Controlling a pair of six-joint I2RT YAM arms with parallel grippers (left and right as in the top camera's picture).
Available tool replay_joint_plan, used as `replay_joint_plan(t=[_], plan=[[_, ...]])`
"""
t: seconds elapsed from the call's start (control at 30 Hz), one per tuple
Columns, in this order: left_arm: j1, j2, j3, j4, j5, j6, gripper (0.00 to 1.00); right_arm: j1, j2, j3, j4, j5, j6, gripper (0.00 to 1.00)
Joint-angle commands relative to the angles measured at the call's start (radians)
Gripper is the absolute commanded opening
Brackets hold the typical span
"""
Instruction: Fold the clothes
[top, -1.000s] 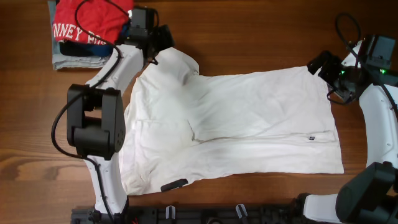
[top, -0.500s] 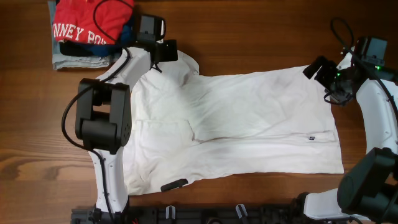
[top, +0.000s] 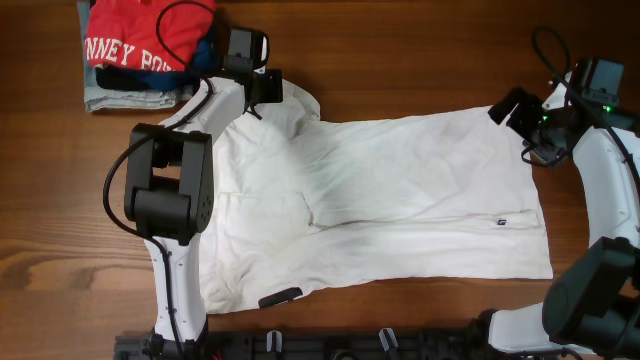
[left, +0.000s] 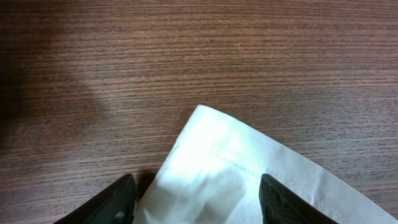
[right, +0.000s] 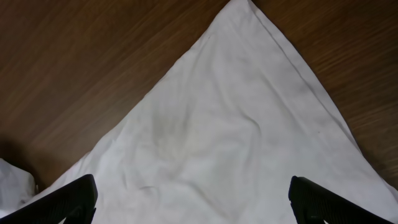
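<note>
**Corner pinches may miss the fabric**

The large, thin white short-sleeved T-shirt (top: 400, 200) lies spread on the brown wooden table (top: 420, 60). The left gripper (left: 198, 198) straddles one corner, its jaws partly apart and clamping nothing. The right gripper (right: 193, 198) gapes wide over another corner, empty. If either closes too high, it could catch a single layer or slip off.

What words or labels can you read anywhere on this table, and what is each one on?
"NNEY PO": white lettering on the red garment, with the rest of the wording hidden.
Small dark tag on the white T-shirt: too small to read.
Dark patch at the shirt's near edge: no legible text.
</note>
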Motion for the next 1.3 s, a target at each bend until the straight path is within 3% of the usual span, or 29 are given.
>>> replay_joint_plan(t=[0.0, 0.1, 0.2, 0.27, 0.4, 0.53, 0.63, 0.77, 0.83, 0.97, 1.27], plan=[[0.002, 0.045, 0.019, 0.005, 0.011, 0.019, 0.63, 0.002, 0.013, -0.004, 0.008, 0.014, 0.001, 0.99], [0.002, 0.045, 0.019, 0.01, 0.005, 0.019, 0.59, 0.002, 0.013, -0.004, 0.037, 0.06, 0.0, 0.99], [0.002, 0.045, 0.019, 0.013, -0.011, 0.02, 0.46, 0.001, 0.013, -0.004, 0.143, 0.151, 0.001, 0.99], [0.002, 0.045, 0.019, 0.025, -0.011, 0.02, 0.32, 0.001, 0.016, -0.004, 0.232, 0.172, -0.026, 0.99], [0.002, 0.045, 0.019, 0.027, -0.011, 0.02, 0.27, -0.002, 0.065, -0.004, 0.371, 0.278, -0.129, 1.0], [0.002, 0.045, 0.019, 0.028, -0.011, 0.02, 0.24, -0.016, 0.193, -0.004, 0.418, 0.25, -0.188, 1.0], [0.002, 0.045, 0.019, 0.03, -0.011, 0.02, 0.17, -0.016, 0.296, -0.004, 0.478, 0.233, -0.235, 0.99], [0.002, 0.045, 0.019, 0.032, -0.011, 0.02, 0.15, -0.016, 0.37, -0.004, 0.562, 0.217, -0.233, 0.96], [0.002, 0.045, 0.019, 0.039, -0.011, 0.019, 0.11, -0.016, 0.377, -0.004, 0.577, 0.207, -0.232, 0.9], [0.001, 0.045, 0.019, 0.048, -0.011, 0.019, 0.15, -0.004, 0.378, -0.004, 0.587, 0.209, -0.236, 0.87], [0.001, 0.045, 0.019, 0.047, -0.011, 0.019, 0.14, 0.044, 0.435, -0.004, 0.588, 0.306, -0.232, 0.9]])
